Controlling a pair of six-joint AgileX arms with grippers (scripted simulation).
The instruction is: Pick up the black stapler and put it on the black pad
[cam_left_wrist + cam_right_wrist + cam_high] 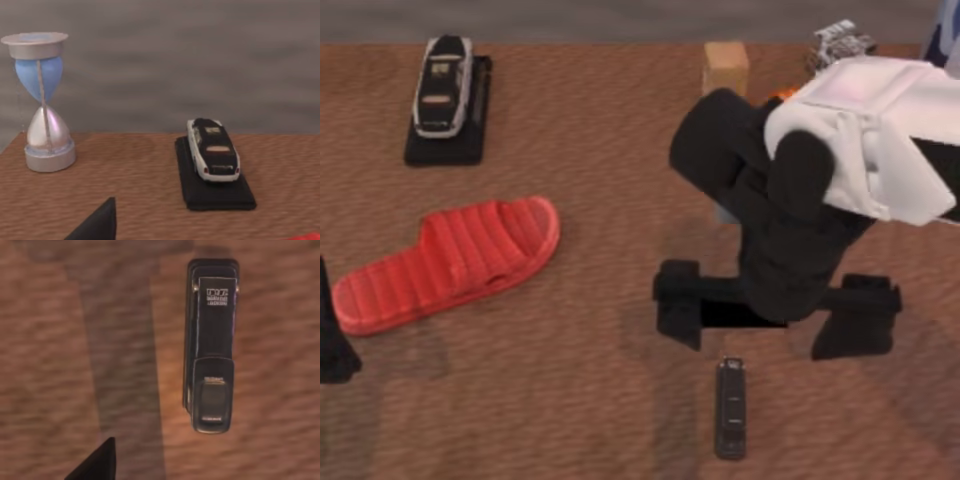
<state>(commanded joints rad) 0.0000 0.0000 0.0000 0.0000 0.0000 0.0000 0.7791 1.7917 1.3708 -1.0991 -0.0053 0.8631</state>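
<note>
At the far left edge of the table, the left gripper (332, 345) is parked, and only a dark part of it shows, so its jaws cannot be judged. Near the far left side of the wooden table (570, 400) stands a model car (444, 82) with a white body on a black base. In front of it, a red slipper (445, 262) lies tilted on the wood. The left wrist view also shows an hourglass (44, 102) with a blue upper bulb, standing upright beside the car. Further right, the black stapler (730, 408) lies flat near the front edge, with its long side running from front to back. Nothing touches it. Just behind it, the right gripper (775, 310) hovers with its jaws spread wide, one finger at each side. Between these fingers a strip of the black pad (740, 316) is visible; the arm hides the rest. A tan block (725, 66) stands at the far edge behind the right arm.
</note>
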